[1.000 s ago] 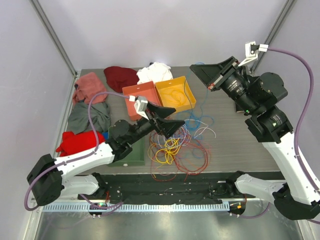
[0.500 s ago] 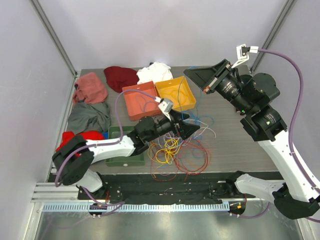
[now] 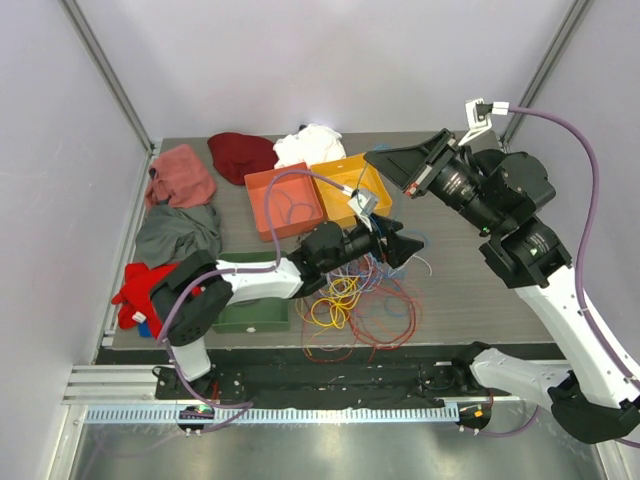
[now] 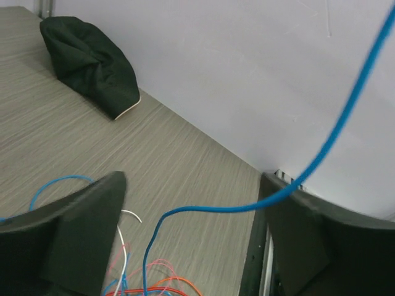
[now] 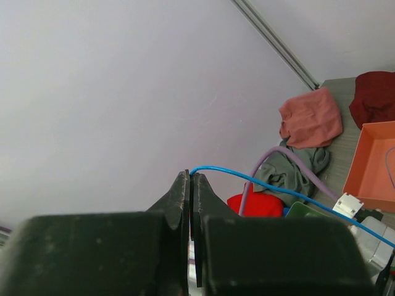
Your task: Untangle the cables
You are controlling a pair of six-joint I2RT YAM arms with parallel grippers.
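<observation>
A grey wood-grain worktop [image 3: 470,270] fills the cell, walled in pale panels. The right arm rears high over its far right side, and its right hand [image 3: 370,154] is raised well above the surface, jaws pressed together on a blue cable [image 5: 278,185] that leaves the fingertips and slants down toward the worktop. The left arm stretches low across the middle, and the left hand [image 3: 408,246] is spread wide, gripping nothing; in the wrist view the same blue strand crosses the gap between its two fingers [image 4: 80,228] without touching either. Along the left and far edges lie crumpled cloths: pink [image 3: 180,175], dark red [image 3: 240,152], white [image 3: 308,145], grey [image 3: 178,232] and red [image 3: 140,290], with a dark bundle [image 4: 92,61] against the far wall in the left wrist view. An orange-red bin [image 3: 256,205] and a yellow bin [image 3: 338,168] sit side by side at centre, and a green bin [image 3: 250,318] is partly under the left arm. The cables [image 3: 350,300] lie in a tangled heap of red, yellow, blue and white loops on the worktop, just right of the green bin and below the left hand.
</observation>
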